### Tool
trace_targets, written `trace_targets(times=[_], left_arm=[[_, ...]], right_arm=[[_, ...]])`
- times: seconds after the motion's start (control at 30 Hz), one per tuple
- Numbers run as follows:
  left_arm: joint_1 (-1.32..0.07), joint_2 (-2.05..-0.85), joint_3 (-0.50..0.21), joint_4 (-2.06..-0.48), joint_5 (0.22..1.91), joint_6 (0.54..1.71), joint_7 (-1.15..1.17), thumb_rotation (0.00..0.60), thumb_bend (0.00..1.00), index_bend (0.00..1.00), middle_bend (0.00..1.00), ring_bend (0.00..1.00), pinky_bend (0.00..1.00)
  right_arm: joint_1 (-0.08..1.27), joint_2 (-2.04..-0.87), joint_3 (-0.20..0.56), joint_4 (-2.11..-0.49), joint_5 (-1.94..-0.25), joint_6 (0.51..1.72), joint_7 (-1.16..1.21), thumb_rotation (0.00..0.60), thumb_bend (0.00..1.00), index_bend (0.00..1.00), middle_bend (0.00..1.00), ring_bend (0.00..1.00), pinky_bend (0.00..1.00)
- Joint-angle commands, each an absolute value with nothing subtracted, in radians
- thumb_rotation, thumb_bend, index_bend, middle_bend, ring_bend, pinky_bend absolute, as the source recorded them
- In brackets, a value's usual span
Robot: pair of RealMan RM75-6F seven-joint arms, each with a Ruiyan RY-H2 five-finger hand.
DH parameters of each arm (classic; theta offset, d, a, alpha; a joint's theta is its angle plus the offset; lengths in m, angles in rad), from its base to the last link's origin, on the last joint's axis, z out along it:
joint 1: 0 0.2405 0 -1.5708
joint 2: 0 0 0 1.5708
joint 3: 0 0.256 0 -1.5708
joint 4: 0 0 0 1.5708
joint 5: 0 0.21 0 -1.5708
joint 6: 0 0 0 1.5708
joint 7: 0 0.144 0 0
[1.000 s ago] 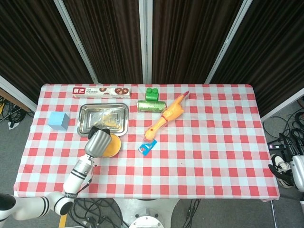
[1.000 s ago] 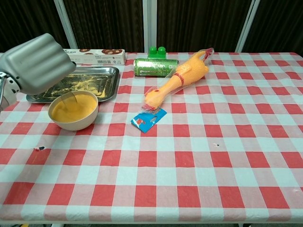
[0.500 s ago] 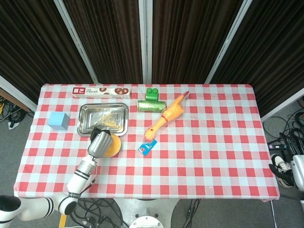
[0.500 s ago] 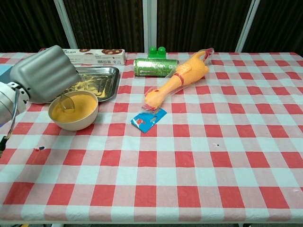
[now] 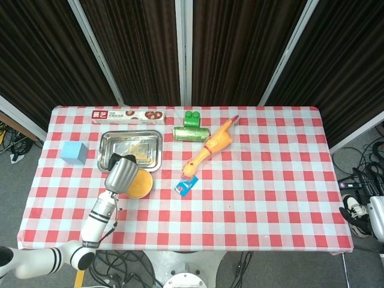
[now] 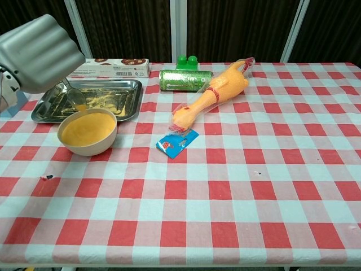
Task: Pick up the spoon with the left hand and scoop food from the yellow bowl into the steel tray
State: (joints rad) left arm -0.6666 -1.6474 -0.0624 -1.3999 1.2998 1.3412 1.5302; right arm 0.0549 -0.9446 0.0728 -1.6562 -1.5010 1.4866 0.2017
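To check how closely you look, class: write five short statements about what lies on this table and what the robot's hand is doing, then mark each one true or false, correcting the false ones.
1. The left hand holds the spoon. True.
2. The spoon's tip is raised clear of the yellow bowl, over the steel tray. True.
3. The green can stands upright. False: it lies on its side.
4. The rubber chicken lies inside the tray. False: it lies on the tablecloth, to the tray's right.
5. The blue cube sits left of the tray in the head view. True.
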Motion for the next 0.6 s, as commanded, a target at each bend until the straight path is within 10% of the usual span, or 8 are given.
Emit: trace_targets(times=[0.03,0.6], left_arm=[[-0.668,-1.663,-0.046,-1.385,1.306,1.327,1.545,0.600,0.44,0.74,0.97,0.97,0.98],[-0.652,-1.701,-0.061,-1.372,1.263,1.336,1.633,0.600,0.44,0.74,0.98,0.97,0.98]], right_arm=[[0.054,-0.943,0.073,-1.658,-1.501,1.488,0.202,0.600,0.16,0.00,0.13,0.00,0.04],[0.047,-0.936,0.071,-1.672,-1.504,1.499,0.188,0.600,0.16,0.00,0.13,0.00,0.04]])
